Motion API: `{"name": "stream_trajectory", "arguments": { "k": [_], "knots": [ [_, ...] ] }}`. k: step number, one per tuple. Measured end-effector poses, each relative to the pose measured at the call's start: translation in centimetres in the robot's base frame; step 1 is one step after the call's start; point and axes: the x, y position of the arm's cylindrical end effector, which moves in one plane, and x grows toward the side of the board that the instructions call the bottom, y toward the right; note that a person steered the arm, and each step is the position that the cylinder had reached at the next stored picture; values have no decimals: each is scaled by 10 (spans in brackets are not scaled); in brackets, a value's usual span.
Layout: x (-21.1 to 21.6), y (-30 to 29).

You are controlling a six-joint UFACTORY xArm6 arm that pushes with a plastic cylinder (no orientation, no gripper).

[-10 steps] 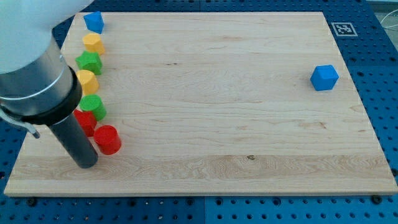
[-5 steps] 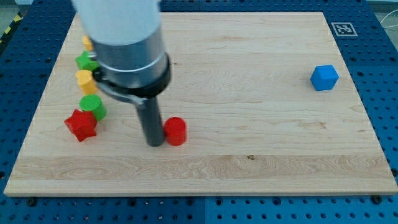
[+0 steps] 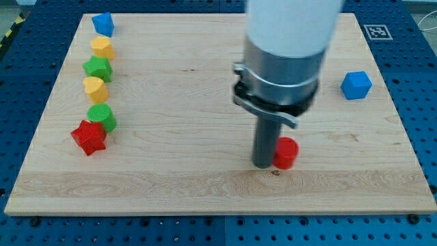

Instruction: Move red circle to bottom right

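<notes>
The red circle [image 3: 286,153] is a short red cylinder lying on the wooden board [image 3: 205,184], right of centre and in the lower half. My tip [image 3: 263,164] stands on the board directly at the circle's left side, touching it. The dark rod and the large grey arm body rise above it and hide the board behind them.
A column of blocks runs down the view's left: a blue block [image 3: 103,23], a yellow block [image 3: 102,48], a green block [image 3: 98,68], a yellow block [image 3: 94,89], a green cylinder [image 3: 102,117] and a red star [image 3: 89,137]. A blue cube [image 3: 356,85] sits at the right.
My tip has swept from the view's left to right of centre, pushing the red circle rightward with it. The red star now shows uncovered at the left.
</notes>
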Motion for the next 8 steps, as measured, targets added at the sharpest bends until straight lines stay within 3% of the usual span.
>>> {"name": "stream_trajectory", "arguments": {
  "k": [2, 4, 6, 7, 8],
  "knots": [
    [-14, 6],
    [-14, 70],
    [-35, 95],
    [0, 113],
    [4, 116]
  ]
}}
